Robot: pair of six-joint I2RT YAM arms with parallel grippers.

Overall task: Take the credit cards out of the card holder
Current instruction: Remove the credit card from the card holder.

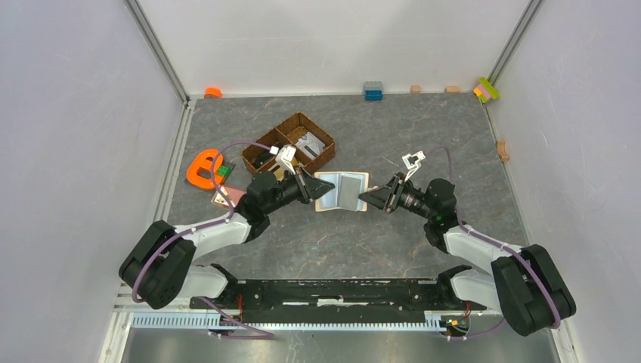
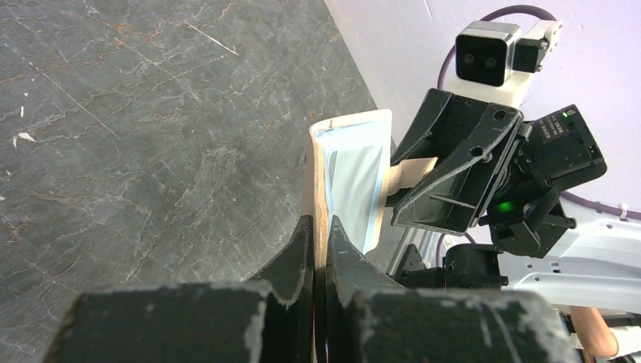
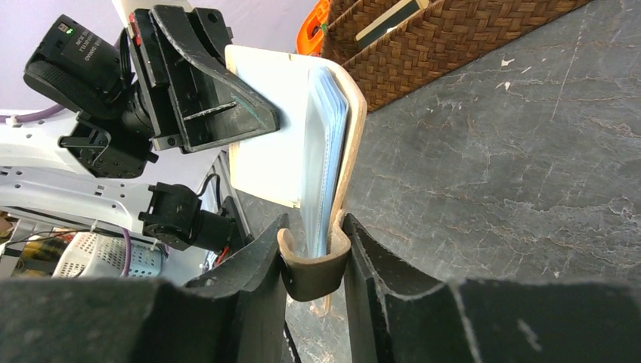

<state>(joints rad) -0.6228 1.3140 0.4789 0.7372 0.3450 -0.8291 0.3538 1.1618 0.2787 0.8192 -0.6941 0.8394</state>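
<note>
Card holder (image 1: pixel 342 190) hanging spread open above the middle of the bench (image 1: pixel 453 151), strung between both arms. Clamped at its 9 o'clock edge by the left fingers (image 2: pixel 302 242), pressed tight on the beige cover. Gripped at its 3 o'clock edge by the right fingers (image 3: pixel 261 257), partly closed around the tan closing tab and the sheaf of clear sleeves. Probably light, thin and floppy: bends along the fold and sags where unsupported, so best held by the stiffer cover edges. Likely slick on the glossy sleeves, so no place for a firm pinch. Better to take any card by an exposed short edge and draw it straight out along the sleeve. No telling of any cards inside: sleeves nearly edge-on in both wrist views, grey and glary from above. Pinkish card (image 1: pixel 225 198) lying on the bench at 9 o'clock, just beside the left arm, its face too small to read. Wicker basket (image 1: pixel 317 128) at 11 o'clock, contents hard to make out.
</note>
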